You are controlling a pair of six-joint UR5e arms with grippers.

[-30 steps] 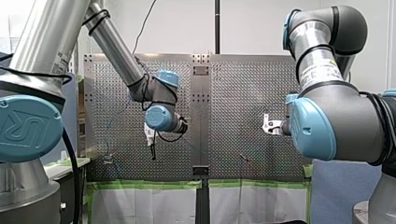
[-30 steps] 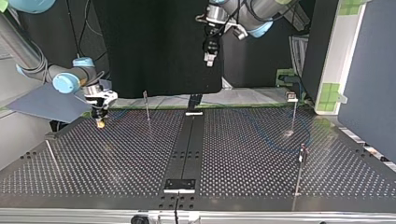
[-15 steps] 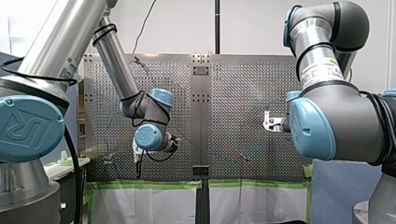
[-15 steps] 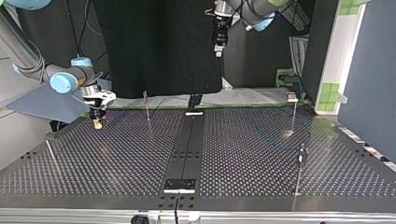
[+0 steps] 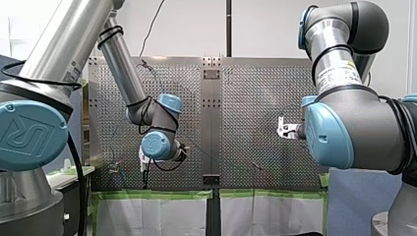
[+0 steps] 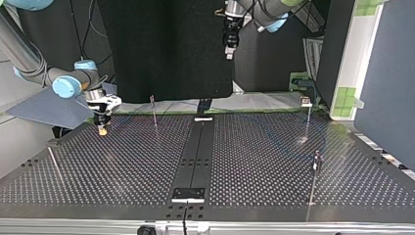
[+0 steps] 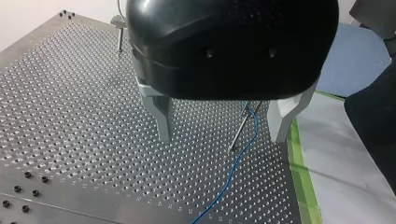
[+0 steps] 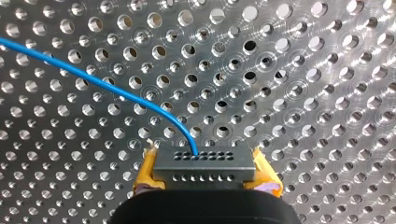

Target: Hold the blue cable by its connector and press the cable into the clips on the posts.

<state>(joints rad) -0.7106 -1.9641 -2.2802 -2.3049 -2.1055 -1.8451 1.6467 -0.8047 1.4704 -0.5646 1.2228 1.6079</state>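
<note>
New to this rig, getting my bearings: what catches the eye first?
My right gripper clamps a grey connector between yellow pads, its blue cable curving off over the perforated board. My left gripper hangs open, a thin post ahead of its fingers.

**Gripper states**
Left gripper (image 7: 221, 138) hung back from the board, fingers (image 7: 163, 116) spread; right gripper (image 8: 205, 173) sat close to it, yellow pads (image 8: 146, 171) clamped inward (both wrists pointed forward).

Light: bright, diffuse; top view dimmer, dark backdrop.
Glare: ring glints round holes of perforated silver metal board (image 8: 303, 93).
Shadow: black left tool (image 7: 222, 137) underside dark.
</note>
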